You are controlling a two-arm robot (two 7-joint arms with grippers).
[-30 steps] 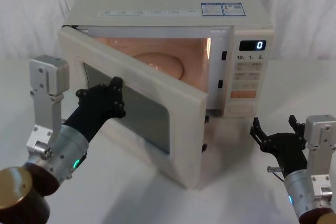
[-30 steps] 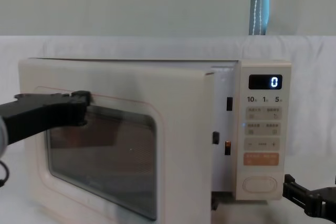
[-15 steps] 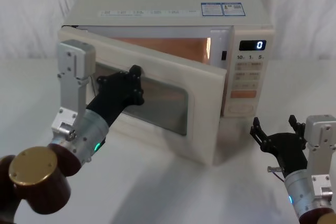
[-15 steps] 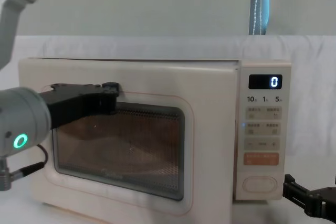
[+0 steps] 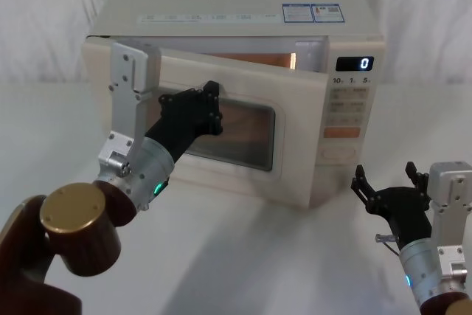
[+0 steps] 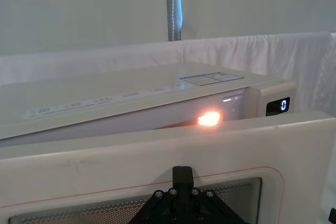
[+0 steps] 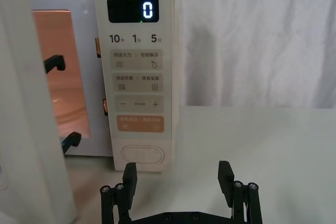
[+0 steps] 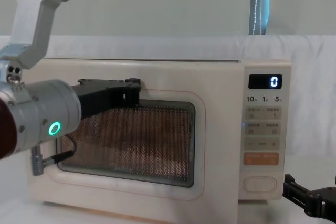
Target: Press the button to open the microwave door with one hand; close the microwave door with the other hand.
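One door (image 5: 221, 119) stands a narrow crack short of shut on the cream microwave (image 5: 243, 5), hinged at the robot's left with its free edge lying just off the keypad panel (image 5: 351, 108), the cavity lamp glowing through the gap. It looks like a stiff, light panel that swings freely on its hinge, with a smooth face offering nothing to grip, so a flat push is likely the way to handle it, best placed toward the free edge, away from the hinge. Left gripper (image 5: 209, 105) presses against the door's face at the upper edge of the dark window (image 8: 131, 142); whether its fingers are spread or closed cannot be told. Below the orange key, the button (image 7: 143, 154) sits at the foot of the keypad panel, untouched. Right gripper (image 7: 178, 179) hangs low on the table (image 5: 295, 256) just before it, fingers wide apart, holding nothing.
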